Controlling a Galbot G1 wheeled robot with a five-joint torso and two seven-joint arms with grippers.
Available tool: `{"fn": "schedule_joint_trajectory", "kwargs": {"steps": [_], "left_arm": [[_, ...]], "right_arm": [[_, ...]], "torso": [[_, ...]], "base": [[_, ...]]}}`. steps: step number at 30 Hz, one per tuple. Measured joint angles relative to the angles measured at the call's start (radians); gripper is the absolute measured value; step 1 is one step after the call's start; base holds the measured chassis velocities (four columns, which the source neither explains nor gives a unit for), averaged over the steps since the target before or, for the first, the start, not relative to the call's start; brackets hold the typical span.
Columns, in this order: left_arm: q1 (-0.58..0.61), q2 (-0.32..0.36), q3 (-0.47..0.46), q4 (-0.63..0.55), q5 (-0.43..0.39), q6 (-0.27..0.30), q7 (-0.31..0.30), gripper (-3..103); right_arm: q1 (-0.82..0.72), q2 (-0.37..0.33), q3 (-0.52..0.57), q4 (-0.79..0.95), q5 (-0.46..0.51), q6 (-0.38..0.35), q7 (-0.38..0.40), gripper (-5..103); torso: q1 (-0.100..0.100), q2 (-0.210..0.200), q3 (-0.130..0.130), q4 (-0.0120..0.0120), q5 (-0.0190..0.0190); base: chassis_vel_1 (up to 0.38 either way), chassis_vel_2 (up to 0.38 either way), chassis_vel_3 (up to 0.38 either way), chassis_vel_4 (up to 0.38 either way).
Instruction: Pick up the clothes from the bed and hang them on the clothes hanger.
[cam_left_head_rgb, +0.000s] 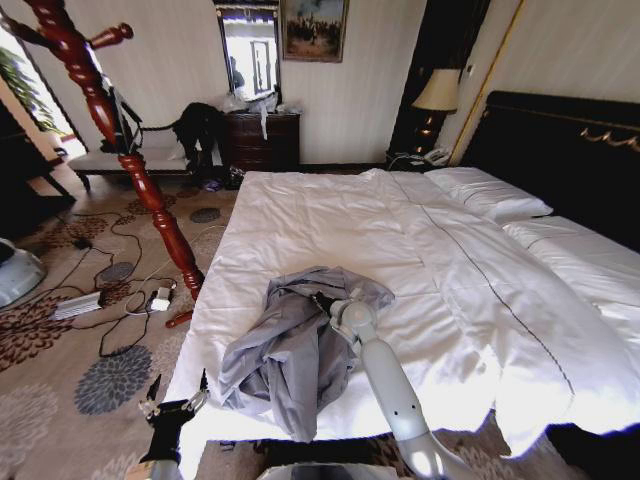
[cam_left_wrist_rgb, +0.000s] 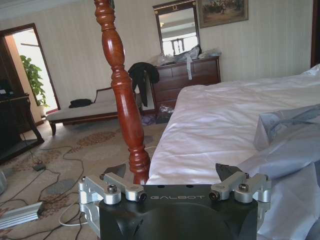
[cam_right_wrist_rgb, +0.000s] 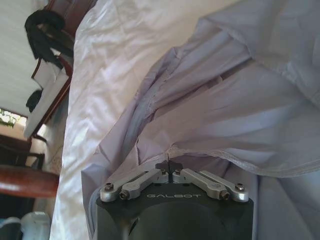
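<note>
The right gripper's (cam_right_wrist_rgb: 170, 172) fingers are clenched on a fold of the light grey thin-fabric jacket (cam_left_head_rgb: 290, 345), crumpled near the foot of the wide white-sheeted bed (cam_left_head_rgb: 400, 230). The left gripper (cam_left_wrist_rgb: 175, 182), fingers spread, hovers beside the bed's edge, near the red-brown turned wooden clothes stand (cam_left_head_rgb: 150, 190) on patterned carpet (cam_left_head_rgb: 60, 380).

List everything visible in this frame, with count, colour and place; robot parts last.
jacket: 1, light grey, crumpled on the bed's near end
bed: 1, white quilted sheets, dark headboard, centre and right
pillows: 2, white, by the headboard
stand: 1, red-brown turned wood, off the bed's left side
dresser: 1, dark wood, far wall under a mirror
black garment: 1, draped beside the dresser
bench: 1, pale seat, far left
lamp: 1, cream shade, by the headboard
cables: several, on the patterned carpet
left gripper: jaws open, low off the bed's near left corner
right gripper: jaws shut on jacket fabric
</note>
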Motion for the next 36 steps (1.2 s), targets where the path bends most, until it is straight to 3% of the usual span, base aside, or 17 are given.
{"fn": "schedule_joint_trajectory", "kwargs": {"steps": [3,6,8,10,14,17,21,23,26,28,30,31,35,36], "left_arm": [[-0.006,0.004,-0.004,-0.002,-0.009,0.004,0.000,100],[-0.009,0.008,-0.002,-0.002,-0.011,0.007,0.000,100],[-0.019,0.021,0.011,-0.002,-0.010,0.013,0.000,100],[-0.022,0.023,0.015,-0.003,-0.010,0.015,0.000,100],[-0.039,0.040,0.029,-0.018,-0.014,0.038,0.000,100],[-0.043,0.056,0.035,-0.021,-0.019,0.048,0.000,100],[-0.054,0.127,0.058,-0.021,-0.057,0.075,-0.006,100],[-0.083,0.203,0.076,-0.032,-0.126,0.125,-0.021,100],[-0.111,0.247,0.086,-0.042,-0.174,0.165,-0.031,100],[-0.147,0.311,0.099,-0.051,-0.245,0.208,-0.043,100],[-0.174,0.378,0.118,-0.051,-0.310,0.230,-0.051,100],[-0.174,0.378,0.118,-0.051,-0.310,0.230,-0.051,100],[-0.326,0.554,0.181,-0.031,-0.459,0.274,-0.071,100],[-0.326,0.554,0.181,-0.031,-0.459,0.274,-0.071,100]], "right_arm": [[-0.052,-0.111,-0.006,0.139,0.040,-0.026,0.021,0],[-0.084,-0.174,0.006,0.197,0.065,-0.037,0.029,0],[-0.163,-0.308,0.064,0.312,0.111,-0.074,0.044,0],[-0.191,-0.349,0.087,0.346,0.121,-0.086,0.044,0],[-0.372,-0.500,0.217,0.477,0.117,-0.148,-0.006,0],[-0.433,-0.533,0.267,0.500,0.110,-0.160,-0.028,0],[-0.520,-0.564,0.360,0.519,0.087,-0.185,-0.057,0],[-0.567,-0.575,0.405,0.522,0.055,-0.192,-0.079,0],[-0.583,-0.577,0.420,0.522,0.039,-0.193,-0.088,0],[-0.592,-0.574,0.429,0.522,0.022,-0.193,-0.094,0],[-0.596,-0.565,0.435,0.521,0.013,-0.193,-0.096,0],[-0.596,-0.565,0.435,0.521,0.013,-0.193,-0.096,0],[-0.615,-0.562,0.454,0.516,-0.001,-0.187,-0.110,0],[-0.615,-0.562,0.454,0.516,-0.001,-0.187,-0.110,0]], "torso": [[0.000,0.000,0.000,-0.0001,0.0001],[0.000,0.000,0.000,0.0001,0.0003],[0.000,0.000,0.000,-0.0003,0.0002],[0.000,0.000,0.000,-0.0005,0.0003],[0.000,0.000,0.000,-0.0002,0.0002],[0.000,0.000,0.000,-0.0003,0.0002],[0.000,0.000,0.000,0.0002,0.0001],[0.000,0.000,0.000,-0.0001,0.0000],[0.000,0.000,0.000,-0.0001,-0.0001],[0.000,0.000,0.000,-0.0002,-0.0001],[0.000,0.000,0.000,0.0002,-0.0001],[0.000,0.000,0.000,0.0002,-0.0001],[0.000,0.000,0.000,-0.0002,-0.0004],[0.000,0.000,0.000,-0.0002,-0.0004]], "base": [[0.000,0.000,0.000,0.000],[0.000,0.000,0.000,0.000],[0.000,0.000,0.000,0.000],[0.000,0.000,0.000,0.000],[0.000,0.000,0.000,0.000],[0.000,0.000,0.000,0.000],[0.000,0.000,0.000,0.000],[0.000,0.000,0.000,0.000],[0.000,0.000,0.000,0.000],[0.000,0.000,0.000,0.000],[0.000,0.000,0.000,0.000],[0.000,0.000,0.000,0.000],[0.000,0.000,0.000,0.000],[0.000,0.000,0.000,0.000]]}}
